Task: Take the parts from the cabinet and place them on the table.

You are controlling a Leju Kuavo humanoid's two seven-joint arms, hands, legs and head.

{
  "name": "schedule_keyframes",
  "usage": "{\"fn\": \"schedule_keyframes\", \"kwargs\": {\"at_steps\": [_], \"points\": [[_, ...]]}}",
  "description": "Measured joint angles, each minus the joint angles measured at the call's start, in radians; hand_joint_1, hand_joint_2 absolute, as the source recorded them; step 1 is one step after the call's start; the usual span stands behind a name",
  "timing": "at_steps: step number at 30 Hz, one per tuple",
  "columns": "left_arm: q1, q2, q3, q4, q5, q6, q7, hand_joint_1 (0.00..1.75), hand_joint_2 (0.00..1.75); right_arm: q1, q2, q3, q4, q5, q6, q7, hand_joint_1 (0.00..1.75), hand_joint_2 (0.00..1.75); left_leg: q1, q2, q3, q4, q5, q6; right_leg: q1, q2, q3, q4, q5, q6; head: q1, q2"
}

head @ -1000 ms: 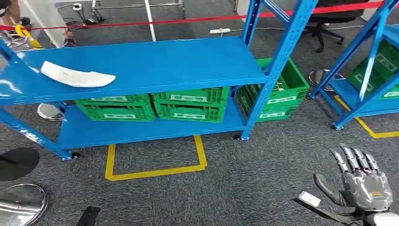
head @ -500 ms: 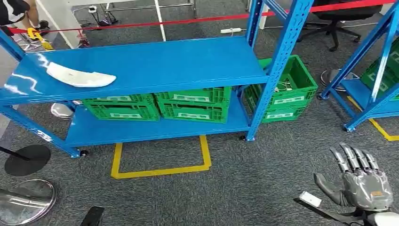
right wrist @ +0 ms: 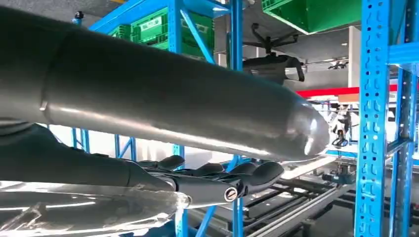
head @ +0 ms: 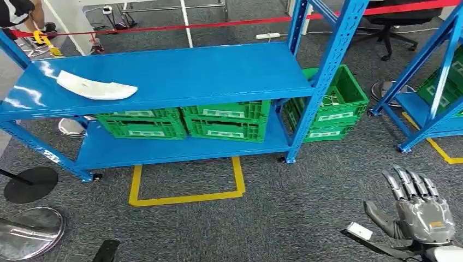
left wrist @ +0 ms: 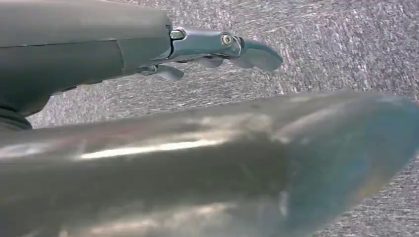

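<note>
One white curved part flat on blue shelf.

the white labels on the green crates are too blurred to read.

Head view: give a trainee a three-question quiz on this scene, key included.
1. True or false: the white part lies on the top shelf.
2. What does the right hand hold? A) a crate B) nothing C) the part
3. Fill in: the green crates sit on the ___ shelf.

Key: 1 true; 2 B; 3 lower.
</note>
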Motion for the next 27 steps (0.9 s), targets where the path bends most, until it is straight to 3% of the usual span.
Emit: {"fn": "schedule_keyframes", "kwargs": {"at_steps": [3,5,8,9,10,12,27], "points": [[0.0,0.0,0.004,0.0,-0.002,0.0,0.0,0.0,0.0,0.0,0.0,0.0,0.0,0.004,0.01,0.002,0.0,0.0,-0.001,0.0,0.0,0.001,0.0,0.002,-0.002,0.0,0.0,0.0,0.001,0.001,0.0,0.0],[0.0,0.002,0.007,0.0,-0.003,0.0,0.0,0.0,0.0,0.0,0.0,0.001,0.0,0.013,0.013,0.007,0.0,0.0,-0.005,0.0,-0.004,0.009,-0.005,0.015,-0.007,0.0,0.0,-0.003,0.003,0.009,-0.002,0.0],[0.0,0.003,0.011,0.0,-0.005,0.0,0.0,0.0,0.0,0.0,0.0,0.005,0.0,0.019,0.012,0.01,0.0,0.0,-0.008,0.0,-0.006,0.011,-0.007,0.023,-0.009,0.0,0.001,-0.006,0.004,0.014,0.0,0.0],[0.0,0.003,0.011,0.0,-0.006,0.0,0.0,0.0,0.0,0.0,0.0,0.005,0.0,0.013,0.01,0.01,0.0,0.0,-0.007,0.0,-0.001,0.0,0.002,0.02,-0.004,0.0,0.003,-0.005,0.003,0.014,-0.002,0.0],[0.0,0.002,0.012,0.0,-0.006,0.0,0.0,0.0,0.0,0.0,0.0,0.006,0.0,0.004,0.008,0.006,0.0,0.0,-0.004,0.0,-0.002,-0.005,0.005,-0.002,-0.003,-0.001,0.002,-0.012,0.008,-0.006,0.002,0.0],[0.002,0.002,0.013,0.0,-0.01,0.0,0.0,0.0,0.0,-0.002,0.0,0.007,0.0,-0.006,0.006,0.004,0.0,0.0,-0.004,0.0,-0.004,-0.004,0.005,0.007,-0.003,-0.001,0.003,-0.015,0.008,-0.002,0.001,0.0],[0.002,0.002,0.014,0.0,-0.021,0.0,0.0,0.0,0.0,-0.004,0.0,0.009,0.0,-0.008,0.008,-0.005,0.0,0.0,-0.004,0.0,-0.005,-0.004,0.006,0.012,-0.003,-0.001,0.005,-0.021,0.013,0.006,0.0,0.0]]}}
